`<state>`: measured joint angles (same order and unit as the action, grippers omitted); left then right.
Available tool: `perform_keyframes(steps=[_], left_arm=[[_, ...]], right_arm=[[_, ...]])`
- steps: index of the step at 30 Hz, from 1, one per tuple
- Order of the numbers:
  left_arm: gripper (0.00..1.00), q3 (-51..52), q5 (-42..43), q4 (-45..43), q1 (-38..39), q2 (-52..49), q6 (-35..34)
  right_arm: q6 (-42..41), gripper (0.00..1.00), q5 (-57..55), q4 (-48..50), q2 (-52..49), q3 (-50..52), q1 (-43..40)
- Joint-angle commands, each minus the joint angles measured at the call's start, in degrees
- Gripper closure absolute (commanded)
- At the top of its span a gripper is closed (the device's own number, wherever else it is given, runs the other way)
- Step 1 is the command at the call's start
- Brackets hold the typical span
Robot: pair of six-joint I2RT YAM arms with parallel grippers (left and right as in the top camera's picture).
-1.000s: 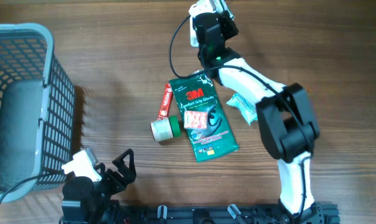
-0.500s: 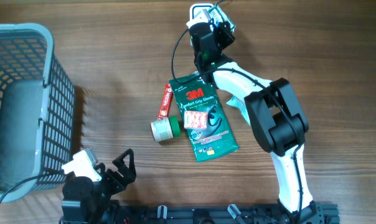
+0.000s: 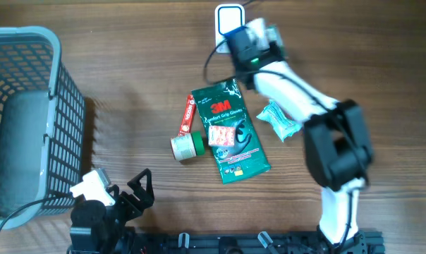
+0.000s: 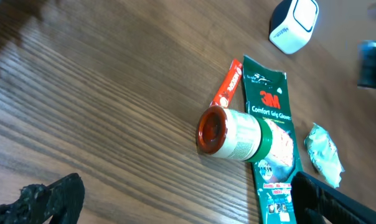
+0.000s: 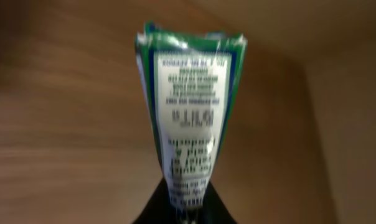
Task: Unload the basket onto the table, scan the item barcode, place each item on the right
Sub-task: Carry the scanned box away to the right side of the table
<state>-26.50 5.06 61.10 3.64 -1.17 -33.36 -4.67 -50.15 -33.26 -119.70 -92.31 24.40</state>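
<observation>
The right gripper (image 5: 187,208) is clamped on a sachet (image 5: 188,93). It should hold the sachet's printed face squarely toward the scanner (image 3: 229,17). The left gripper (image 4: 183,185) hangs with its jaws apart.

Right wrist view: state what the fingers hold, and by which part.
A green-bordered white packet, pinched at its narrow lower end between the right fingers.

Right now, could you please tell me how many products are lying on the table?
5: a glove packet in the middle with a small pink-and-white box on it, a red tube and a jar on its left, a small pouch on its right. The basket may hide more.
</observation>
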Motion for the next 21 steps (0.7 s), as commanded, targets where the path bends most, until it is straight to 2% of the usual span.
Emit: perform_keyframes(steps=[1,3,6,9,10,15,16,18,19,20,21], left_arm=[[0.00,0.3,0.3,-0.2,-0.3,0.0,-0.1],[0.00,0.3,0.3,-0.2,-0.3,0.0,-0.1],[0.00,0.3,0.3,-0.2,-0.3,0.0,-0.1],[0.00,0.3,0.3,-0.2,-0.3,0.0,-0.1],[0.00,0.3,0.3,-0.2,-0.3,0.0,-0.1],[0.00,0.3,0.3,-0.2,-0.3,0.0,-0.1],[0.00,0.3,0.3,-0.2,-0.3,0.0,-0.1],[0.00,0.3,0.3,-0.2,-0.3,0.0,-0.1],[0.00,0.3,0.3,-0.2,-0.3,0.0,-0.1],[0.00,0.3,0.3,-0.2,-0.3,0.0,-0.1],[0.00,0.3,0.3,-0.2,-0.3,0.0,-0.1]], right_arm=[[-25.3,0.96,1.4,-9.7,4.1,-0.8,-12.2],[-25.9,0.96,6.2,-12.3,3.4,-0.1,-20.7],[-25.3,0.96,14.0,-11.1,2.6,1.2,-33.3],[-22.0,0.96,24.8,-11.0,1.9,1.4,-44.5],[-20.6,0.96,31.9,-10.9,1.2,1.7,-49.1],[-20.8,0.96,47.4,-9.7,-1.0,2.8,-60.4],[-20.8,0.91,48.7,-9.6,-1.1,2.8,-61.7],[-20.7,0.66,53.6,-9.8,-0.7,2.1,-63.6],[-20.8,0.32,57.6,-11.0,-0.2,0.9,-64.2],[-20.7,0.07,59.3,-11.9,0.4,0.1,-64.2],[-20.7,0.00,60.0,-12.7,1.0,-0.7,-64.1]])
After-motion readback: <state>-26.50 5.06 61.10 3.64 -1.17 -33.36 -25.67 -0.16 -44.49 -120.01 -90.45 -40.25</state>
